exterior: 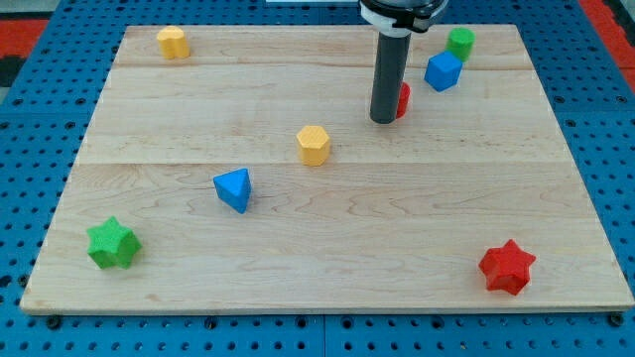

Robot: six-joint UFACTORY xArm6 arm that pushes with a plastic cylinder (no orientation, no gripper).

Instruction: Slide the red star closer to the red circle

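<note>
Though half-hidden behind my tip, red circle.

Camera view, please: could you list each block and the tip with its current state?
red star: lying free, view's bottom right
red circle: half hidden behind rod
my tip: beside red circle, far from star
blue cube: free
green block: free
yellow hexagon: free

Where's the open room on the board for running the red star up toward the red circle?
Bare wood spans from the red star up the view's right side, and the centre between blue triangle and yellow hexagon. It is crowded at top right: my tip beside the red circle, blue cube, green block.
</note>
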